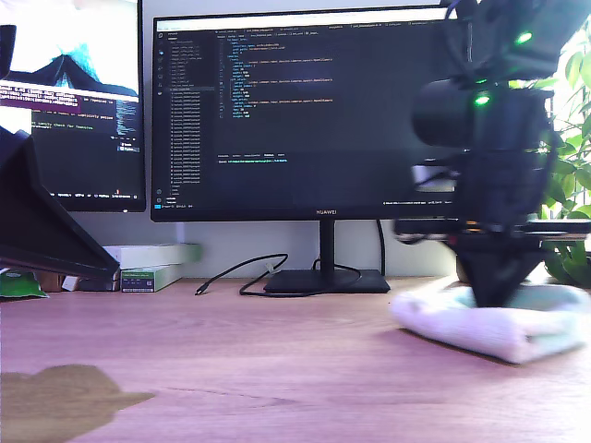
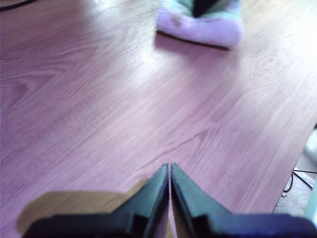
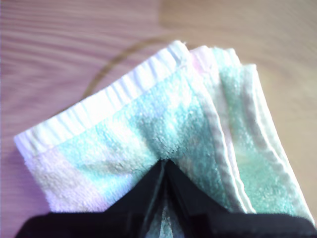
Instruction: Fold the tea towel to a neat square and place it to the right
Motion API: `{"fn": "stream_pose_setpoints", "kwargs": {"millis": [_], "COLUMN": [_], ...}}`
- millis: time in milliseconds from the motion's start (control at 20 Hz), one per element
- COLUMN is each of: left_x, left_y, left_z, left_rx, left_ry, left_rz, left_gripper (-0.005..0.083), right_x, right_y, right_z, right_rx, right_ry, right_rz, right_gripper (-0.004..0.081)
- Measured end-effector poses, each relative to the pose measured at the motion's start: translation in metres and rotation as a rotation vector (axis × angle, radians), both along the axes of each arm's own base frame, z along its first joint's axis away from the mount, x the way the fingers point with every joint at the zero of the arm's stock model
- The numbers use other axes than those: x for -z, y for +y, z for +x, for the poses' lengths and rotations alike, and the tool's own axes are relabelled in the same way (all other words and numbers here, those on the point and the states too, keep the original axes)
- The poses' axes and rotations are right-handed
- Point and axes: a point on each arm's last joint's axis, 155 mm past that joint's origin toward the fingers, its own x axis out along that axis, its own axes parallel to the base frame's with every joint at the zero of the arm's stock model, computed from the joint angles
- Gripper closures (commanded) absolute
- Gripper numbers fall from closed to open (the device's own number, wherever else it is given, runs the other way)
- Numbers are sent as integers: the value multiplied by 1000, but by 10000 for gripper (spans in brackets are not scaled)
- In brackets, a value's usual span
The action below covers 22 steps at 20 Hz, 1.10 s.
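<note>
Both jaw pairs are pressed together: my second gripper (image 3: 166,166) pinches the tea towel (image 3: 163,129) (folded, directly beneath), my first gripper (image 2: 169,171) well apart.

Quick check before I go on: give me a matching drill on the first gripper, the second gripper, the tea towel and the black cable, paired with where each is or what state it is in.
Things:
1. my first gripper
2. my second gripper
3. the tea towel
4. the black cable

Places or states:
A. folded, on the desk at the exterior view's right
B. shut, over bare wood, nothing at its tips
C. looped on the desk by the monitor's base
D. tips down on the terry cloth

Pairs: 1-B, 2-D, 3-A, 4-C
</note>
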Motion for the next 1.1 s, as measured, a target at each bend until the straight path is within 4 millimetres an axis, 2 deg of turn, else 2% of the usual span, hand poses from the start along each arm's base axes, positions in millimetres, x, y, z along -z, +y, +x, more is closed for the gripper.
{"fn": "stream_pose_setpoints", "kwargs": {"millis": [200,650,850,1100], "left_x": [0,-2,-3,-4], "left_y": [0,-2,-2,-3], "left_z": [0,0,0,-1], "left_rx": [0,-3,-3,3], "left_ry": [4,11,8,7], "left_rz": [-4,-19,-21,-26], "left_gripper": [795,795,795,795], "right_x": [3,5,3,-12], "right_y": [-14,-39,-36,-33], "right_z": [-25,-96,-103,-90], "right_rx": [148,301,320,300], "right_ry": [-29,-26,-46,-138], "right_rz": [25,65,89,121], "right_gripper": [780,780,780,780]}}
